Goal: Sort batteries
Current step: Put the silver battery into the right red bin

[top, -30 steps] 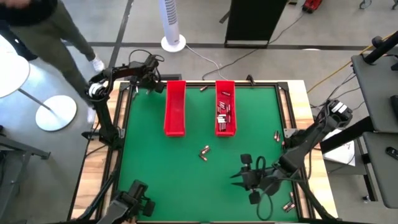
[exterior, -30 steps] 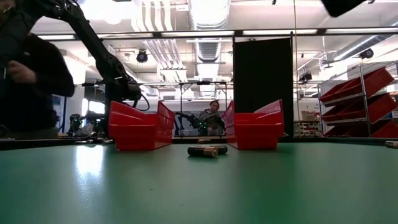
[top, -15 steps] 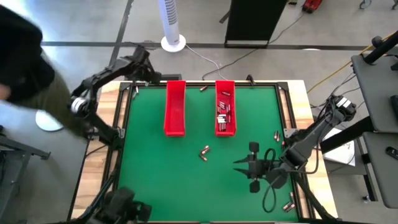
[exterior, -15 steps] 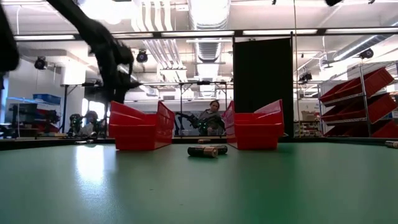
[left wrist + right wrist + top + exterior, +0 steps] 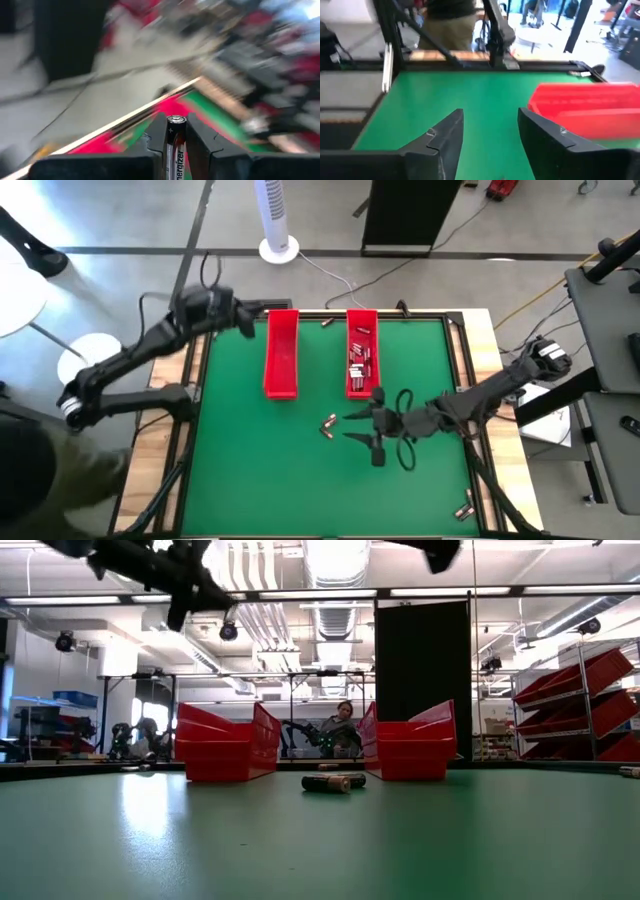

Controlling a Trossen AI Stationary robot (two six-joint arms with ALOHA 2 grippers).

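The sorting is part done, by the look of it: the right tray (image 5: 362,366) holds a heap of batteries (image 5: 360,364), while the left tray (image 5: 282,355) looks empty from above. Still loose on the mat (image 5: 260,460) are a pair (image 5: 329,423) lying touching near the middle, one (image 5: 327,322) by the far edge between the trays, and a few (image 5: 464,509) along the right edge. The left gripper (image 5: 176,131), up near the left tray's far end, is clenched on a battery (image 5: 175,145) whose long axis runs straight out between the fingers, capped end pointing away from the wrist. The right gripper (image 5: 357,428) hangs just beside the middle pair with its fingers spread and nothing between them. In the low view that pair (image 5: 335,781) lies flat, long axes roughly crosswise to the camera. What remains is likely dropping the held battery and clearing the strays.
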